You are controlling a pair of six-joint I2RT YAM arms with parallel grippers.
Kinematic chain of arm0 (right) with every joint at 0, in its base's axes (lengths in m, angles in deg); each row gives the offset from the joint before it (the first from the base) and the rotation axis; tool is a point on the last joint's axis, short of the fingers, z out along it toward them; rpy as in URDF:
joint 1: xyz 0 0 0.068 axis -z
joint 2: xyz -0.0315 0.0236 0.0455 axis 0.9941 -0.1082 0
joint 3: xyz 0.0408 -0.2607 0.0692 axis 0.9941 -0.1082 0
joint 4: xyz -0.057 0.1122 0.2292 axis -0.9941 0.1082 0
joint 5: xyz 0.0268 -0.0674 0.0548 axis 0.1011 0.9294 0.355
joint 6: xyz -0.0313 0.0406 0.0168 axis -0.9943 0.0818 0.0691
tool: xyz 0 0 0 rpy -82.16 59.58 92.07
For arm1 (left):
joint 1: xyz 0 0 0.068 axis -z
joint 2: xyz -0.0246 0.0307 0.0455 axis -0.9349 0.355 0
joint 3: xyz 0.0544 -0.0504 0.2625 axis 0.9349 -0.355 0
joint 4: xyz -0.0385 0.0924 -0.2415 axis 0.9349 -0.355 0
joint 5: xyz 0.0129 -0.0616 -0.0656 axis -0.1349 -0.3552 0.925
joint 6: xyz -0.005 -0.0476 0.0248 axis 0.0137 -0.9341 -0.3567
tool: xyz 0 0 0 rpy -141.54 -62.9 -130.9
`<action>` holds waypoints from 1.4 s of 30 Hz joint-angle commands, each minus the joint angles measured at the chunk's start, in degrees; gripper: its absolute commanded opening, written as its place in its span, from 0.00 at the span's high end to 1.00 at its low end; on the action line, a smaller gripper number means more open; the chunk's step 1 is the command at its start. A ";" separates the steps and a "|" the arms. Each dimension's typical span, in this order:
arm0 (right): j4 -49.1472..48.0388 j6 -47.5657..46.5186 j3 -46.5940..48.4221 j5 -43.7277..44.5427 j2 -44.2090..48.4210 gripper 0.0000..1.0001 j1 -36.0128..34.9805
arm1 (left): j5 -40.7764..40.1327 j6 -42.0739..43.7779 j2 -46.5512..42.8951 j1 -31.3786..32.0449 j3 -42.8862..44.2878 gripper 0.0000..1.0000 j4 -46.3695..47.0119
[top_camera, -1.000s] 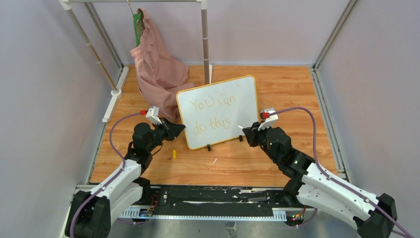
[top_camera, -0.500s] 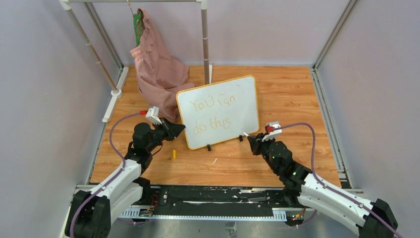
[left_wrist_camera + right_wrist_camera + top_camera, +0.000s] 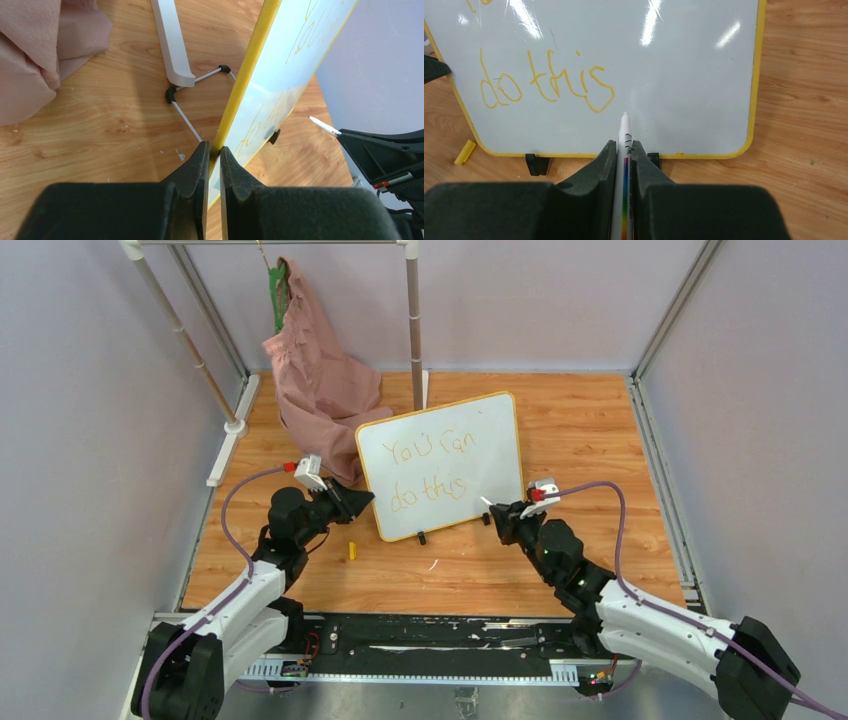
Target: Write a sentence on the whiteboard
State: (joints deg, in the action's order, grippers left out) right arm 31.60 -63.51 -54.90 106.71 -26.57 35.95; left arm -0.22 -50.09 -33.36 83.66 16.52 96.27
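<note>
left gripper (image 3: 214, 150) pinches the yellow-framed glossy white whiteboard (image 3: 492, 440) by its edge, right gripper (image 3: 624, 147) squeezes a thin white marker pen (image 3: 625, 131), tip by the orange-yellow sentence (image 3: 553, 83)

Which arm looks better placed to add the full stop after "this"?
The right. The right claw holds the marker, its tip just past the last word of the sentence on the whiteboard. The left claw is clamped on the board's yellow frame, steadying it.

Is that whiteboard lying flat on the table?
No, the whiteboard stands propped upright on its black feet, with the left gripper clamped on its yellow edge.
</note>
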 commanded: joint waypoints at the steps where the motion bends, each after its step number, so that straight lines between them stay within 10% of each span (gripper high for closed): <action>1: -6.68 -0.59 2.46 -0.48 -2.00 1.00 0.64 | -0.23 -0.12 -0.33 0.31 -0.17 1.00 2.78; 42: -9.71 1.88 5.72 -1.89 -12.60 1.00 2.48 | -0.06 -0.29 -1.02 0.31 -0.29 1.00 2.78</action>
State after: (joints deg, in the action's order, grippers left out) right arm 24.02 -62.38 -50.20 105.20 -38.86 37.53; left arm -0.22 -50.11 -33.45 83.66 16.52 96.27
